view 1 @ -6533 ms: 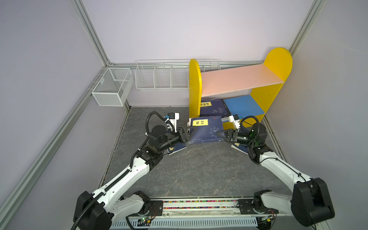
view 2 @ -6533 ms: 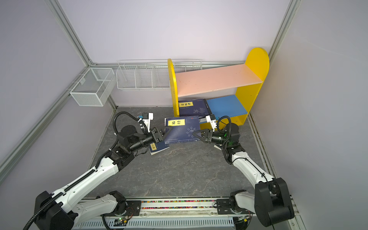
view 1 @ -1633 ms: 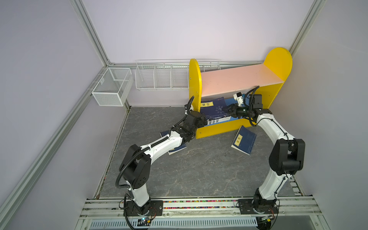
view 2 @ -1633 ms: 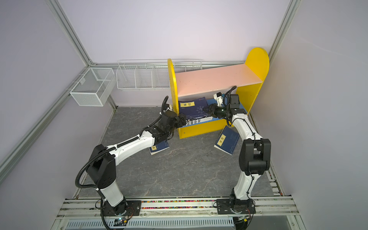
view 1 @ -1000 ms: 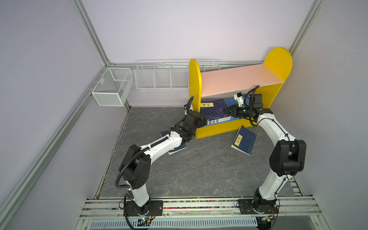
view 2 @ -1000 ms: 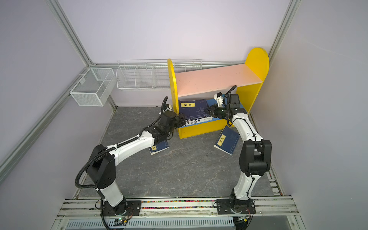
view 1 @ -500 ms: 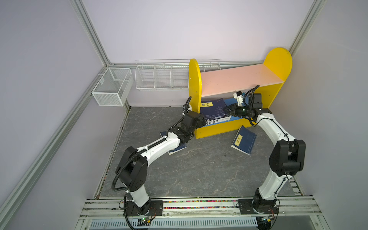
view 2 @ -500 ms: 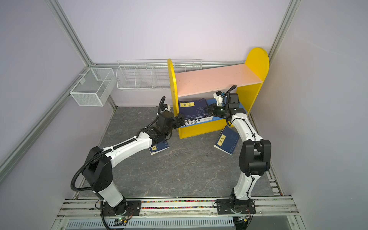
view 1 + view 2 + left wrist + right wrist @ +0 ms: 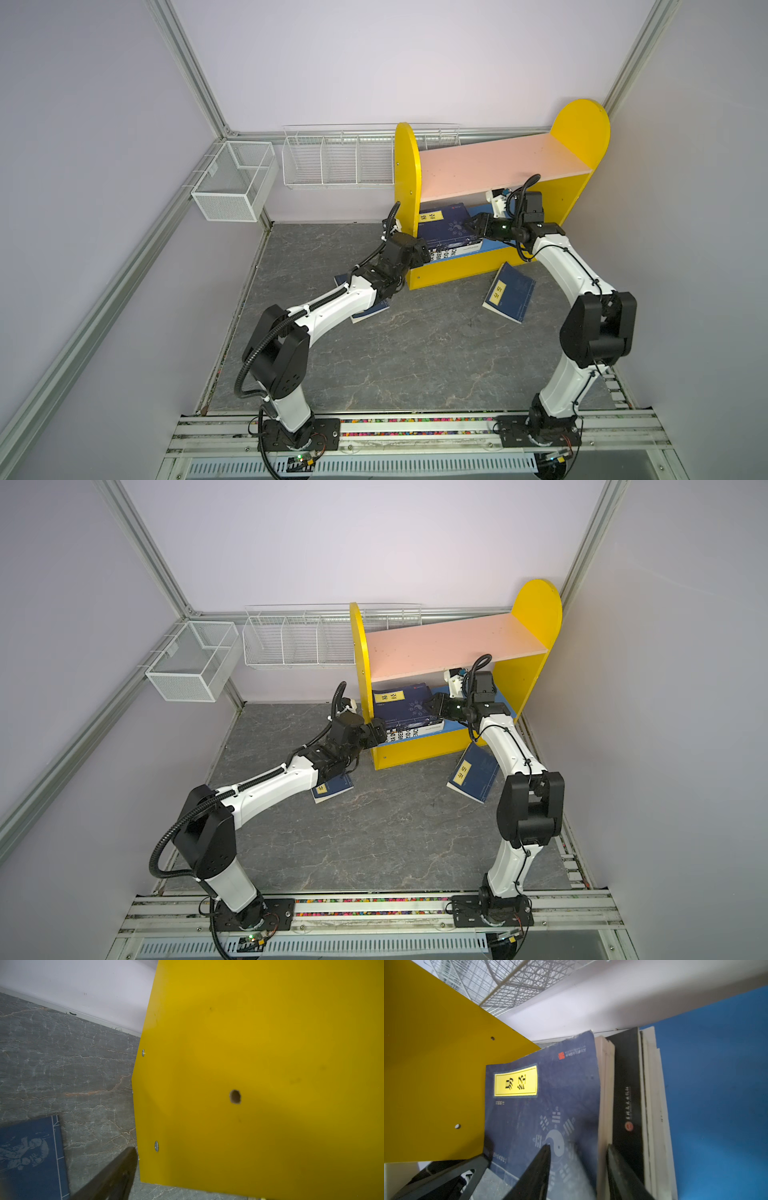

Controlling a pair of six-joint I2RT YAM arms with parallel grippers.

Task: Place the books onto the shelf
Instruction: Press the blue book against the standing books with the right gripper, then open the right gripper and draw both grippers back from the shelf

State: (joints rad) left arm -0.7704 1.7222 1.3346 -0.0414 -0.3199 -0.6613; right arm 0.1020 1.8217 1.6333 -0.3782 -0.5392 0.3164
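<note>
Reaches under the pink board (image 9: 498, 166) of the shelf (image 9: 405, 166) with the right gripper (image 9: 473, 226), right of centre in both top views. Shows jaws apart in the right wrist view, one finger (image 9: 538, 1169) over the top book (image 9: 550, 1095), the other by the black book (image 9: 627, 1095) lower in the stack (image 9: 446, 226); clamps nothing. Straddles the front edge of the yellow side panel (image 9: 249, 1064) with the left gripper (image 9: 423, 254), jaws wide; cannot tell whether touching it. Has the stack lying flat at the left end of the blue board (image 9: 716, 1064), against that panel. Has two navy books waiting on the floor (image 9: 415, 353): a loose book (image 9: 509, 293) just below the shelf's right end, a second loose book (image 9: 370, 309) half hidden under the left arm (image 9: 332, 303) at centre.

Likely trouble from here: dragging the top book back out if a finger snags its curled cover on withdrawal; bumping the pink board, so close above the wrist; nudging the light shelf askew if the left jaws leave crookedly; scuffing the second loose book with the left arm. Worth backing both grippers straight out, level, before going for the floor.
</note>
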